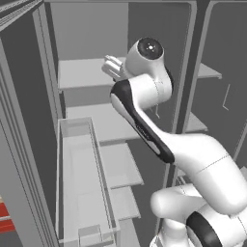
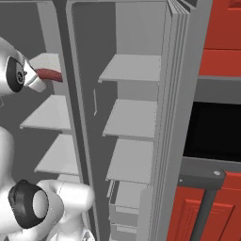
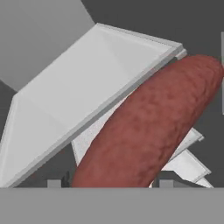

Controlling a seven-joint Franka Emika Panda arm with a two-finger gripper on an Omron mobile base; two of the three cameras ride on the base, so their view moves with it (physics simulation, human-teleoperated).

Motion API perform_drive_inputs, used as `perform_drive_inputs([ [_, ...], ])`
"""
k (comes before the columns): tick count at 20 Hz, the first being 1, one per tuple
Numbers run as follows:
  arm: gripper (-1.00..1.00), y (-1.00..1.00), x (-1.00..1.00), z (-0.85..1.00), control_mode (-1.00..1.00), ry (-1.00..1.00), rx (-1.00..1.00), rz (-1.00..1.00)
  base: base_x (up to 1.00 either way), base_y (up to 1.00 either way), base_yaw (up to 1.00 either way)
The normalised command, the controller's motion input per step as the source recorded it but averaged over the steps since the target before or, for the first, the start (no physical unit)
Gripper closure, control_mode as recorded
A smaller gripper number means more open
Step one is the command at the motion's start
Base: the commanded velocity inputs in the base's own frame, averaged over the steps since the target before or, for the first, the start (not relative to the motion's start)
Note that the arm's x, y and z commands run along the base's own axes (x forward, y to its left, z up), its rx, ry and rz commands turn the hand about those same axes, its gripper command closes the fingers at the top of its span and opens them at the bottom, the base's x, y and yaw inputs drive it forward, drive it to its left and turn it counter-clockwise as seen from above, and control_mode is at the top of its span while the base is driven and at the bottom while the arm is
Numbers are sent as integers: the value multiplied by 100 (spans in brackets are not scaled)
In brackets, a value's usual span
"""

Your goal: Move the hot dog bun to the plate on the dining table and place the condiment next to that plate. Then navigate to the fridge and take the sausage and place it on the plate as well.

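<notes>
The fridge [image 1: 82, 72] stands open, its grey shelves [image 2: 132, 117] bare. My gripper [image 1: 112, 67] reaches in at the level of the upper left shelf. The sausage [image 3: 153, 127], reddish-brown and slightly curved, fills the hand view and hangs above the shelf edges. From the right base view the sausage [image 2: 51, 74] sticks out of the hand [image 2: 34, 77], clear of the shelf behind it. My gripper [image 3: 111, 181] is shut on it. The bun, the plate, the condiment and the dining table are out of view.
The open left fridge door carries a deep grey bin [image 1: 79, 173] close beside the arm. The centre post [image 2: 75, 108] divides the two shelf stacks. Red cabinets [image 2: 221, 28] and a dark oven opening [image 2: 212, 132] lie right of the fridge.
</notes>
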Motion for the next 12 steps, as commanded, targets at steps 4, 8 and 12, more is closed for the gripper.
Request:
perform_drive_inputs([
  [4,100,-34,-77,4,-100,0,8,0,0,0,0],
  [8,100,-26,-86,9,-100,-1,6,0,0,0,0],
  [12,100,-31,-77,13,-100,0,5,0,0,0,0],
])
